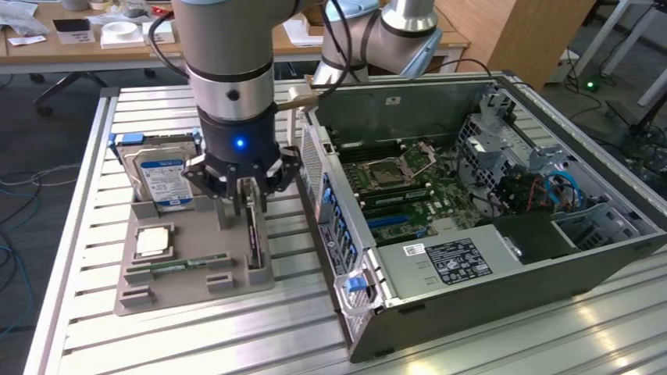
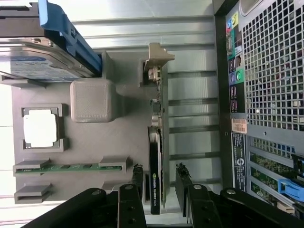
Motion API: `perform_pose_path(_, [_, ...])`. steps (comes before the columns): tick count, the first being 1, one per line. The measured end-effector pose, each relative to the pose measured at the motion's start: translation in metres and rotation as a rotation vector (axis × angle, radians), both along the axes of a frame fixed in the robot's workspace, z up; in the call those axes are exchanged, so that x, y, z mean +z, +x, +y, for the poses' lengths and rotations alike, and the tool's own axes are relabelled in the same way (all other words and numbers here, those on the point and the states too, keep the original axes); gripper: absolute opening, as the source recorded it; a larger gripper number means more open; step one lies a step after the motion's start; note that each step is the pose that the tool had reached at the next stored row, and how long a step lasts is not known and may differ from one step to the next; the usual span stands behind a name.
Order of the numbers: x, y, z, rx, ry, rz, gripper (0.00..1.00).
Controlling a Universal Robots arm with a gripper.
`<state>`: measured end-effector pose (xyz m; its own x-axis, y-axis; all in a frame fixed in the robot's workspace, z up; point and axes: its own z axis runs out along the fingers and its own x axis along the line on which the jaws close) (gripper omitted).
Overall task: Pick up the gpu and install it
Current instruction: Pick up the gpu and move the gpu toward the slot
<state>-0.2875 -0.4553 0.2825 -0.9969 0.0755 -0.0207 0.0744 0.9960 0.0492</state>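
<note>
The gpu (image 1: 253,238) is a thin dark card standing on edge in a slot of the grey holder tray (image 1: 187,293), at the tray's side nearest the computer case. In the wrist view the gpu (image 2: 156,156) runs lengthwise, with its silvery bracket (image 2: 159,54) at the far end. My gripper (image 1: 248,195) hangs straight above the card. The black fingers (image 2: 137,178) stand one on each side of the card's near end, with a small gap on both sides. The gripper (image 2: 159,183) is open and holds nothing.
The open computer case (image 1: 469,258) lies at the exterior view's right with its motherboard (image 1: 407,187) exposed. On the tray are a hard drive (image 1: 162,168) in a blue frame, a square processor (image 1: 155,241) and a green memory stick (image 1: 177,266). A ribbed aluminium table (image 1: 83,195) is underneath.
</note>
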Motion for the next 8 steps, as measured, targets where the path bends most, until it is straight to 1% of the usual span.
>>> perform_pose_path(8, [-0.0102,0.0002,0.0044,0.000,0.0000,0.0001,0.41])
